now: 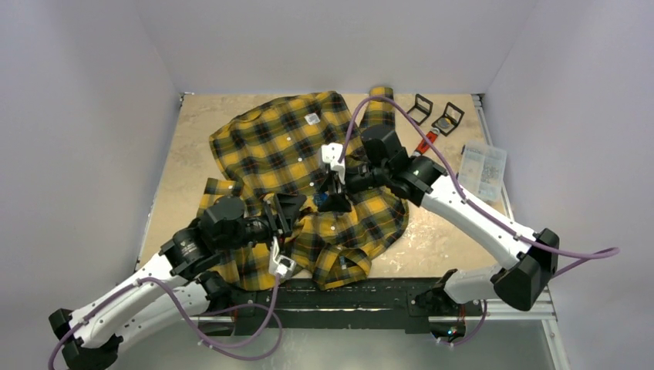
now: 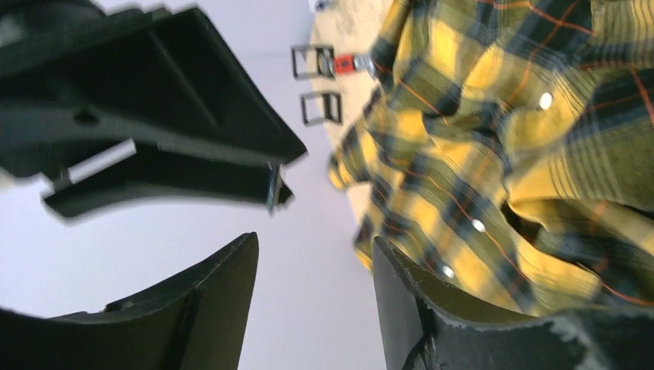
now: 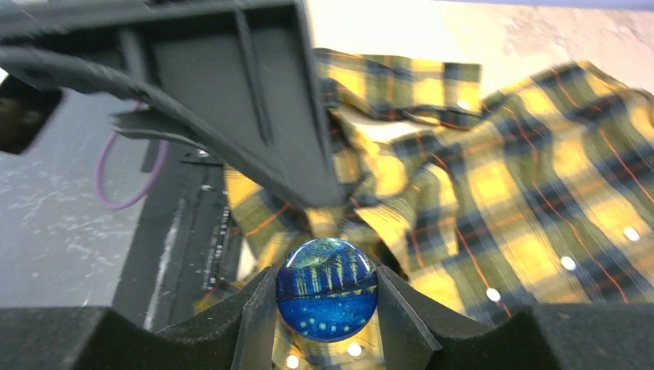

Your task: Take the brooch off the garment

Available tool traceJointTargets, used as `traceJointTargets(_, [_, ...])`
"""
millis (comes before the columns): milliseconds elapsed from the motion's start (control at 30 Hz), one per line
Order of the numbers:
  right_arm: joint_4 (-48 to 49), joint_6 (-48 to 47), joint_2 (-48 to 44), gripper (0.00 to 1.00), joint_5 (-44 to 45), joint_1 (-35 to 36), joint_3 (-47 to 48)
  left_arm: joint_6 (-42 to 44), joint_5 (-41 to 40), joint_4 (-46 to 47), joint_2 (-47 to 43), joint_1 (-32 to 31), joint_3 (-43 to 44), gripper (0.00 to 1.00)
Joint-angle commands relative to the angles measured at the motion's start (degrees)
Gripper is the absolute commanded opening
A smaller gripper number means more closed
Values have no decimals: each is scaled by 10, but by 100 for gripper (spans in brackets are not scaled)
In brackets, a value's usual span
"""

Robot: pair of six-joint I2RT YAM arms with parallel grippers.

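Two grippers: right gripper [image 3: 327, 284] pinches the brooch [image 3: 327, 297], already off the garment [image 1: 270, 146]; left gripper [image 2: 315, 247], 8 o'clock from it, gapes empty, having just handed it over.

The brooch [image 3: 326, 289] at the bottom middle is smooth and shiny like glass. The shirt [image 3: 540, 193] is soft woven cloth. The fingers [image 3: 258, 320] of my right claw [image 3: 326, 297] are dull black plastic.

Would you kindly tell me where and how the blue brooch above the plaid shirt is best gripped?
Take the brooch by its round rim, one finger on each opposite edge, coming from its face side. The domed front looks slick, and the shirt lies bunched behind it; the right gripper flanks it just so.
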Motion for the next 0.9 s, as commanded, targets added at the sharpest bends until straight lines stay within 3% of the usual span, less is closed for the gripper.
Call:
traceJointTargets(0, [-17, 6, 26, 33, -10, -77, 45, -166, -15, -51, -37, 59, 26, 56])
traceJointTargets(167, [-32, 2, 97, 33, 43, -195, 103, -326, -20, -69, -20, 147, 64, 57])
traceJointTargets(367, [-23, 33, 224, 32, 156, -295, 200, -470, -47, -50, 31, 184, 98, 55])
traceJointTargets(600, [-6, 137, 356, 33, 268, -394, 326, -483, -48, -50, 46, 186, 102, 54])
traceJointTargets(867, [94, 243, 413, 32, 380, -423, 295, -492, -59, -42, 78, 187, 113, 54])
